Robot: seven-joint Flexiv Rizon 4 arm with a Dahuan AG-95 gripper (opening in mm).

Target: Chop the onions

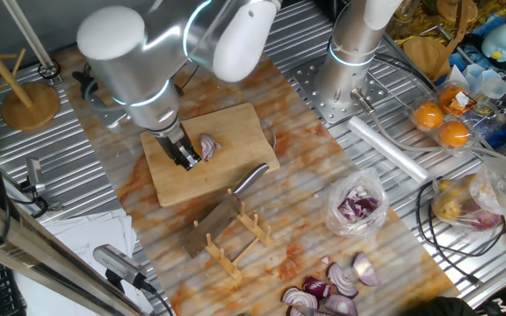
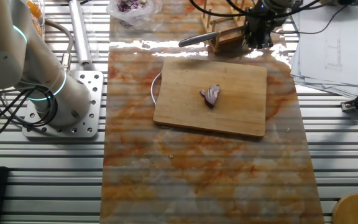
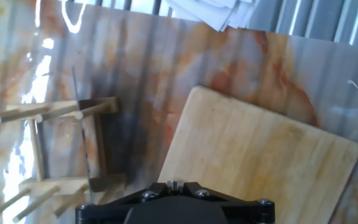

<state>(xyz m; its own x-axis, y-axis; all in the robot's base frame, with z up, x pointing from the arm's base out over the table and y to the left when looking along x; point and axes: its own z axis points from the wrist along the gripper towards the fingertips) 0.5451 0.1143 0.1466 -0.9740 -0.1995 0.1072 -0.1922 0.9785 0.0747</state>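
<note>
Onion piece mid-board, clear of every edge.

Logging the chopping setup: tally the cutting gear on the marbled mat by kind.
Purple-and-white red onion pieces: several
Light wooden cutting board: 1
Steel cleaver: 1
Wooden peg rack: 1
Total: 4 kinds

fixed views: high, opposite sides | hand view: close, downward | shared: cutting board
</note>
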